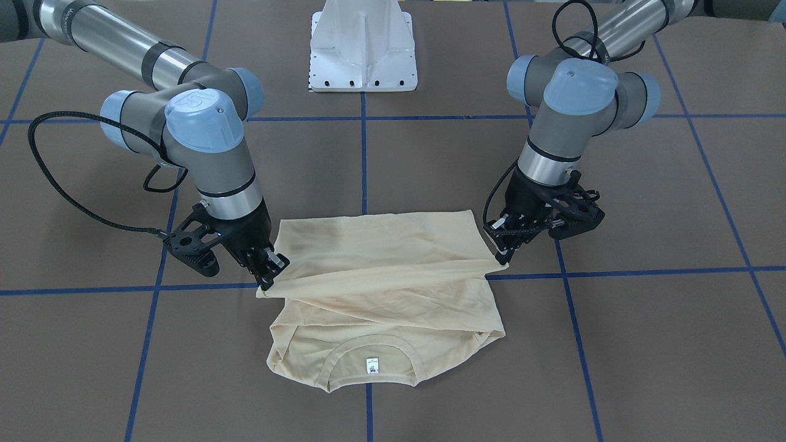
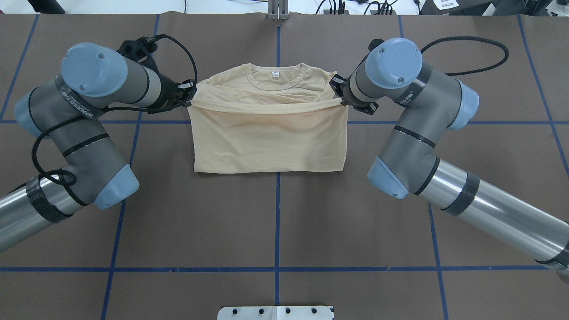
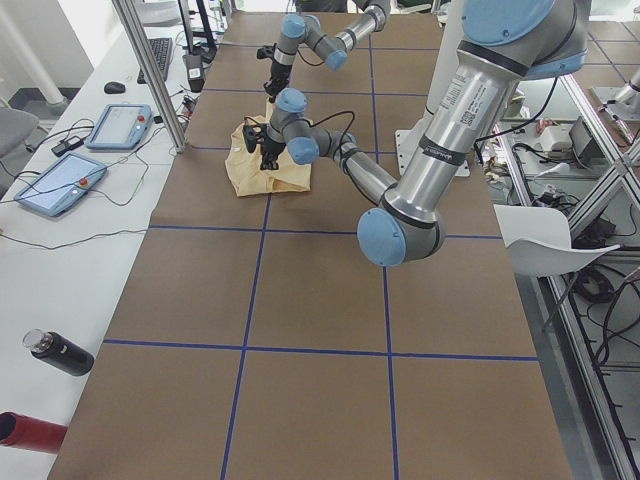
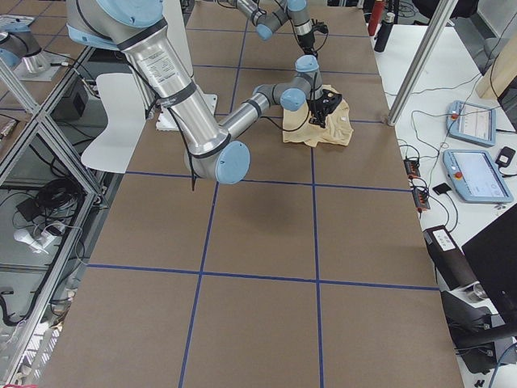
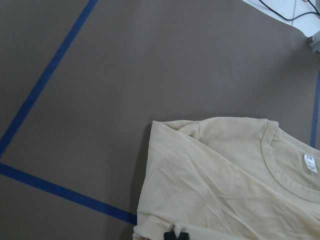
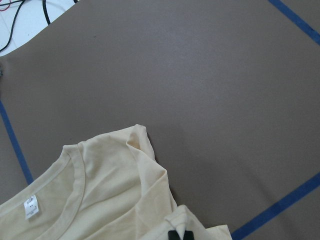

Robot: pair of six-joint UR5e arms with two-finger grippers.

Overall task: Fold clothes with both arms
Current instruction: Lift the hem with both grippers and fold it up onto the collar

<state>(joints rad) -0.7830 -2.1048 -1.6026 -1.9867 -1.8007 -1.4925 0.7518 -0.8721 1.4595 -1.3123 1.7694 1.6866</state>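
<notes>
The pale beige T-shirt (image 1: 381, 245) lies on the brown table, its lower part folded up and its collar with the white neck label (image 1: 371, 366) toward the far side from the robot. The chest print is hidden. My left gripper (image 1: 505, 261) is shut on one corner of the folded edge, seen at the shirt's left in the overhead view (image 2: 190, 95). My right gripper (image 1: 270, 279) is shut on the other corner (image 2: 340, 97). The edge is stretched between them a little above the shirt (image 2: 266, 142). The wrist views show the fingertips (image 5: 176, 235) (image 6: 180, 234) pinching fabric.
The white pedestal base (image 1: 362, 49) stands at the robot's side of the table. Blue tape lines (image 2: 277, 222) grid the brown surface. Off the table's far edge are teach pendants (image 3: 125, 125), a dark bottle (image 3: 60, 352) and a metal pole (image 3: 150, 70).
</notes>
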